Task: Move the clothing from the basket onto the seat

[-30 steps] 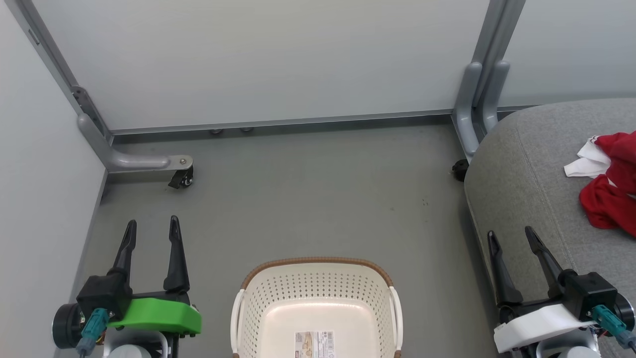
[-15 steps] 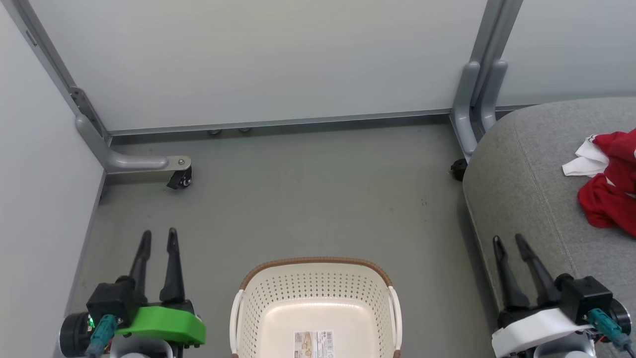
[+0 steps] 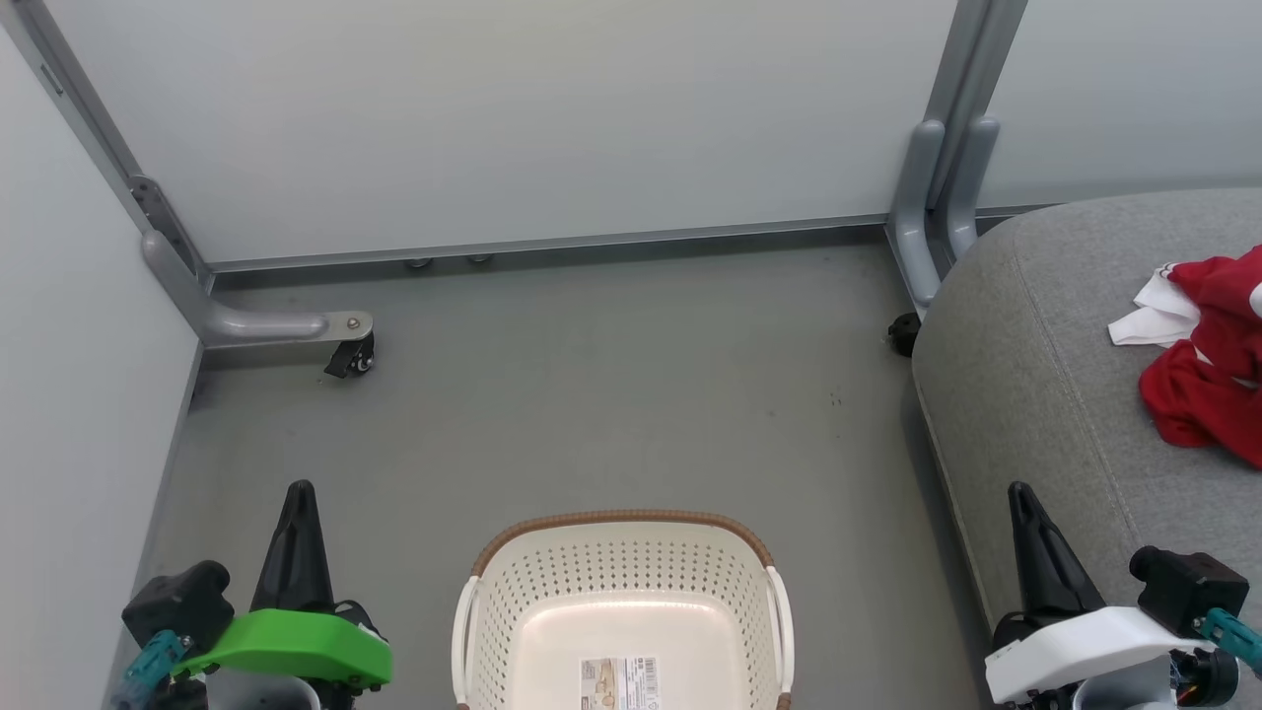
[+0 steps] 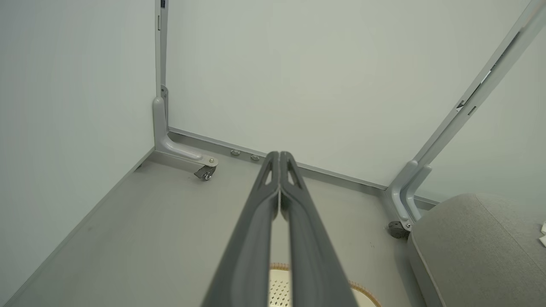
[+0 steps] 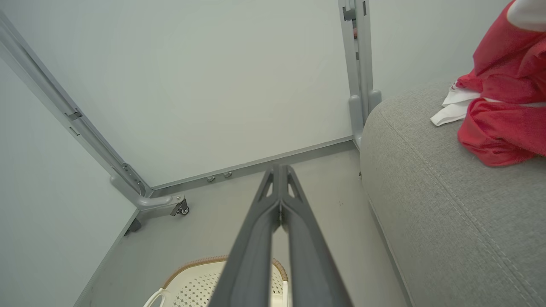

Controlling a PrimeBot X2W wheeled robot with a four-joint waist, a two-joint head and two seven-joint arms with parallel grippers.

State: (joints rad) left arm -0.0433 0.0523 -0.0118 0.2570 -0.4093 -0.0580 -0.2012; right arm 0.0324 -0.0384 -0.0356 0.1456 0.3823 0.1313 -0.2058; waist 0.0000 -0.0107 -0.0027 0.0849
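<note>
Your left pincer (image 3: 300,491) has its 2 long dark fingers pressed together tip to tip, clamped on nothing. Your right pincer (image 3: 1021,490) is the same: fingers together and empty. Both point forward, low at either side.

Between the 2 pincers, right of the left one and left of the right one, stands the oval white plastic laundry basket (image 3: 621,517) with perforated sides and a brown woven-look rim. What you can see of its inside is bare apart from a printed label (image 3: 619,680) on the bottom. Its near end runs off the picture, so you cannot check that part.

The bright red soft fabric clothing (image 3: 1198,394) with white trim lies ahead and to the right of the right pincer, well apart from its tips. It is bunched on the large grey fabric-upholstered seat (image 3: 1035,375), whose left edge lies close by that pincer. The heap runs past the picture's edge.

Judged from this, the transfer looks done: the garments are on the seat and the visible basket interior is bare. At most, you have to confirm that the basket's hidden near end holds nothing.
</note>
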